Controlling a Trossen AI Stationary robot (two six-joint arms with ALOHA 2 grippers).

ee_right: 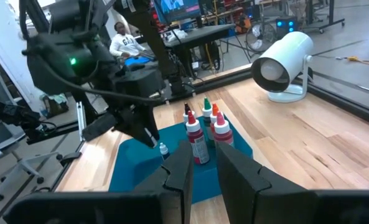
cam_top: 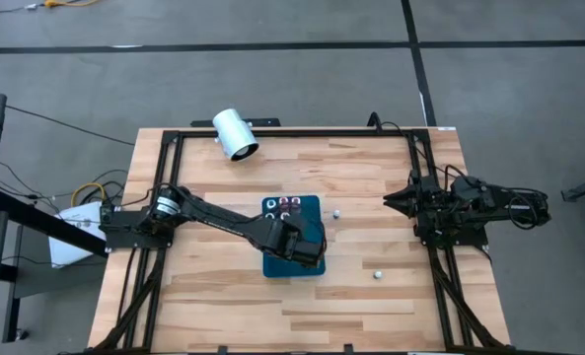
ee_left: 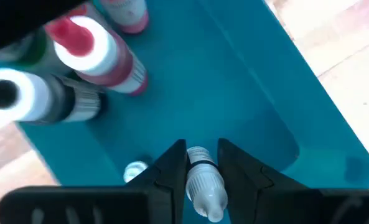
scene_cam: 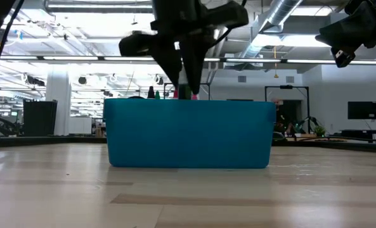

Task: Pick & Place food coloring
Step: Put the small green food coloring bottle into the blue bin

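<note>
Several tiny food coloring bottles (ee_right: pixel 200 134) with red and green tops stand upright at the far end of the flat blue tray (cam_top: pixel 272 264); they also show in the left wrist view (ee_left: pixel 103 53). My left gripper (ee_left: pixel 201 163) points down over the tray's middle (cam_top: pixel 302 245), shut on one small pale bottle (ee_left: pixel 204 186) with a whitish tip. In the low view part of that bottle shows above the tray wall (scene_cam: pixel 188 133). My right gripper (ee_right: pixel 204 163) waits at the table's right side (cam_top: pixel 393 201), fingers slightly apart, holding nothing. My left gripper pinches the small pale bottle's body (ee_left: pixel 200 163) between its two fingers, coming from above and pointing down. In the right wrist view another small bottle (ee_right: pixel 163 149) stands upright beside the fingertips inside the tray. Whether the held bottle's bottom touches the tray floor cannot be told.
A large white cylinder (cam_top: pixel 235 134) lies near the table's far edge. Two small pale things sit on the bare wood right of the tray (cam_top: pixel 336 212) (cam_top: pixel 378 274). A small bottle with a white top stands in the tray. A person (ee_right: pixel 125 40) sits beyond the table.
</note>
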